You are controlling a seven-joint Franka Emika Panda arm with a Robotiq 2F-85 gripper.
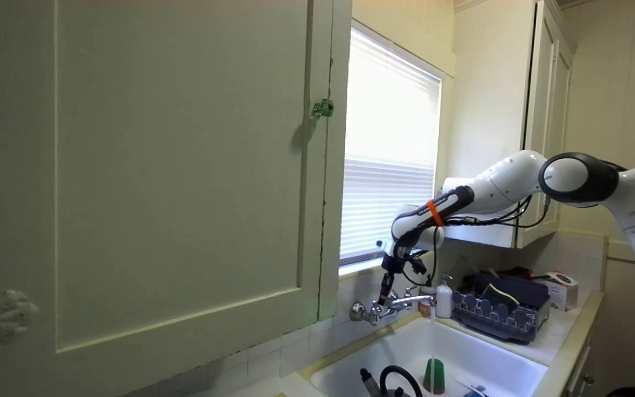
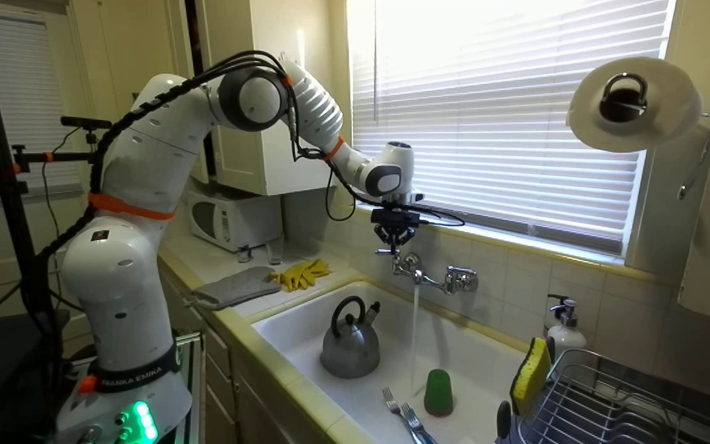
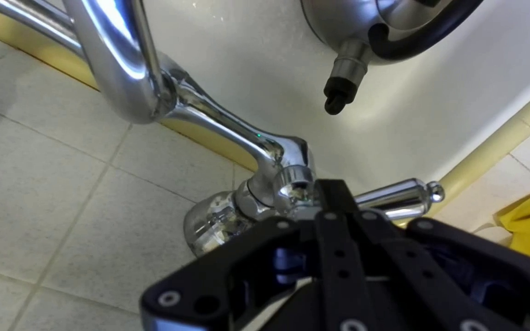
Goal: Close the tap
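Note:
The chrome tap (image 2: 432, 282) is mounted on the tiled wall over the sink. It also shows in an exterior view (image 1: 403, 302) and in the wrist view (image 3: 228, 128). A stream of water (image 2: 415, 333) runs from its spout into the basin. My gripper (image 3: 338, 197) points down at one end of the tap, with its fingers together and nothing seen between them. The fingertips lie in front of the inner end of the tap's lever handle (image 3: 398, 200). Whether they touch it cannot be told. The gripper also shows in both exterior views (image 1: 385, 302) (image 2: 394, 250).
The white sink (image 2: 296, 311) holds a kettle (image 2: 350, 351), a green cup-like object (image 2: 439, 393) and forks (image 2: 401, 413). A soap bottle (image 2: 566, 336) and dish rack (image 2: 626, 394) stand beyond the tap. Yellow gloves (image 2: 302, 274) lie on the counter. The window blind (image 2: 503, 123) is behind the arm.

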